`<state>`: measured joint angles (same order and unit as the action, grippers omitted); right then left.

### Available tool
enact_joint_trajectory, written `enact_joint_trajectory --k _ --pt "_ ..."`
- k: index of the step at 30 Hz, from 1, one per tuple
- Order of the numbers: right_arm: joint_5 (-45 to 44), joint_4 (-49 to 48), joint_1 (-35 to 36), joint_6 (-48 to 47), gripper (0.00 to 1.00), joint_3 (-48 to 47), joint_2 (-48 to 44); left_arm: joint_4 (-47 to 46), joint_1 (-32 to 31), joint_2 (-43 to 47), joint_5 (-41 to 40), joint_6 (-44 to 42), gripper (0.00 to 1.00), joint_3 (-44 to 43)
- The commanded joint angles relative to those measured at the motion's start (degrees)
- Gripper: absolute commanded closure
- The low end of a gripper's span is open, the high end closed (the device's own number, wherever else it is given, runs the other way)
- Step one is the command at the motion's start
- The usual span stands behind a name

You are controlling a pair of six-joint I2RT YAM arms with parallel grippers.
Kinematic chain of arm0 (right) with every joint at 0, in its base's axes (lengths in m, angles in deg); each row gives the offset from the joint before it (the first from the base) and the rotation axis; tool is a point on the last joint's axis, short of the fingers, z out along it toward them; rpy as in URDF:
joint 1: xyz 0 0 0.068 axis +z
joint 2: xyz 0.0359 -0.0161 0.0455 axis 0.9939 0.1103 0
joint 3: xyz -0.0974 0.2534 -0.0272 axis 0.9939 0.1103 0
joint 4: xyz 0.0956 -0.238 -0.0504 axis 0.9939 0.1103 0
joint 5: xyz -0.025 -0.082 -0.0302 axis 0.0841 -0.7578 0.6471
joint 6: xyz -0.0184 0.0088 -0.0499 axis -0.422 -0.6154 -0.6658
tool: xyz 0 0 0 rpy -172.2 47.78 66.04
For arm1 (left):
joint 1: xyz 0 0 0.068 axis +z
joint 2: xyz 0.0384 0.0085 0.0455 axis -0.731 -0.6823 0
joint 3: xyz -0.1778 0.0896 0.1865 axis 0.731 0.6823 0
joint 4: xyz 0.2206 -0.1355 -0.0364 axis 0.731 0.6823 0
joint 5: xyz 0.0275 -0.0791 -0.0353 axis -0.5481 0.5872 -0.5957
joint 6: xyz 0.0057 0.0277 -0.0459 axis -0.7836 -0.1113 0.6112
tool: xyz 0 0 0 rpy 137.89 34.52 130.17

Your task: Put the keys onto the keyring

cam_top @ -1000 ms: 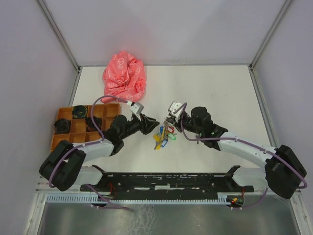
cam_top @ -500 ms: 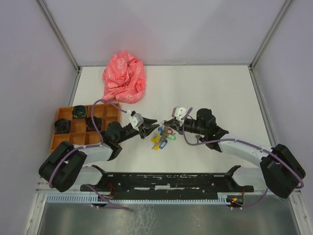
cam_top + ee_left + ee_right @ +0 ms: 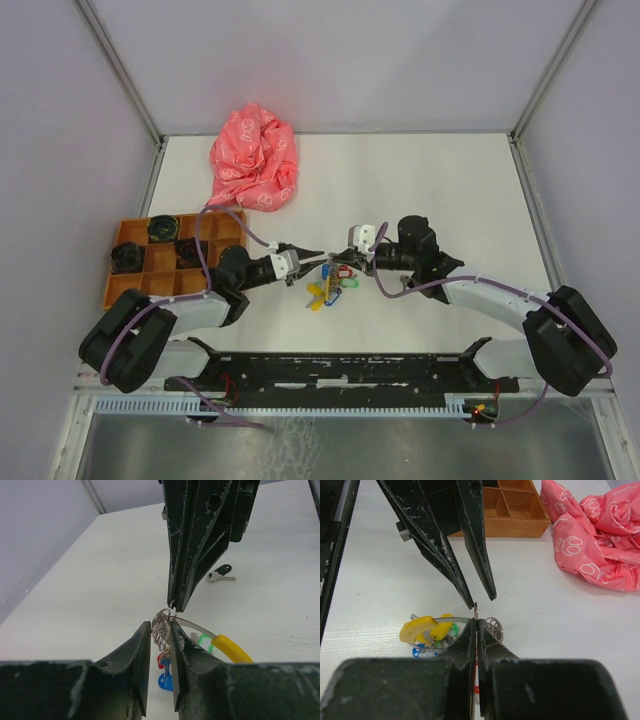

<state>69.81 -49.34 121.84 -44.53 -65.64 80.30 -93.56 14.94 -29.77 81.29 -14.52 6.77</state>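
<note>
In the right wrist view my right gripper (image 3: 476,620) is shut on a thin silver keyring (image 3: 476,611) held on edge. The rest of the bunch, with coiled rings (image 3: 494,625) and a yellow tag (image 3: 420,627), hangs from it above the table. My left gripper (image 3: 160,625) faces it with narrow open jaws, and the coiled rings (image 3: 162,626) sit between its tips. A red-headed key (image 3: 161,660) and a blue one (image 3: 165,680) hang under them. A black-headed key (image 3: 221,574) lies alone on the table beyond. From above, both grippers (image 3: 318,254) (image 3: 343,258) meet over the bunch (image 3: 325,287).
An orange compartment tray (image 3: 125,290) with black parts stands at the left, behind the left arm. A crumpled pink cloth (image 3: 254,158) lies at the back left. The white table (image 3: 450,190) is walled on three sides.
The left gripper has swung right to the ring and its jaws have narrowed. The right gripper has dropped lower, keeping hold of the ring.
</note>
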Motion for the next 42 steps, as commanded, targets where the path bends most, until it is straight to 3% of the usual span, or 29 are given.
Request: enact_joint_trajectory --k 1,9,15,18,23,28,34,42 --pt "4.32 -2.28 0.09 -2.00 0.99 -3.67 0.00 0.32 -0.05 0.16 4.49 -4.28 0.72 -2.13" --pt "4.73 -1.84 0.06 -2.21 0.99 -3.80 0.15 0.43 -0.13 -1.01 6.56 -3.53 0.73 -2.91" --pt "5.20 0.63 0.06 -3.43 0.99 -4.21 -0.09 3.89 -0.13 -0.35 5.69 -5.11 0.97 -3.76" --pt "3.49 4.51 0.11 -5.11 0.93 -4.52 -1.23 8.47 -0.19 2.94 3.80 -8.00 0.97 -3.85" --pt "-1.94 11.32 0.08 -9.14 0.75 -4.91 -4.03 22.26 -0.92 10.62 -0.57 -13.95 0.97 -5.86" --pt "-2.62 18.96 0.15 -15.74 0.64 -7.27 -6.15 39.30 -4.63 14.57 -9.95 -19.43 0.97 -11.32" --pt "-0.29 20.52 0.65 -21.96 0.59 -8.03 -6.03 49.28 -8.91 15.39 -16.57 -21.33 0.97 -16.66" --pt "-2.00 18.81 2.71 -24.24 0.61 -8.34 -4.86 51.09 -10.86 15.63 -18.25 -21.25 0.97 -17.93"
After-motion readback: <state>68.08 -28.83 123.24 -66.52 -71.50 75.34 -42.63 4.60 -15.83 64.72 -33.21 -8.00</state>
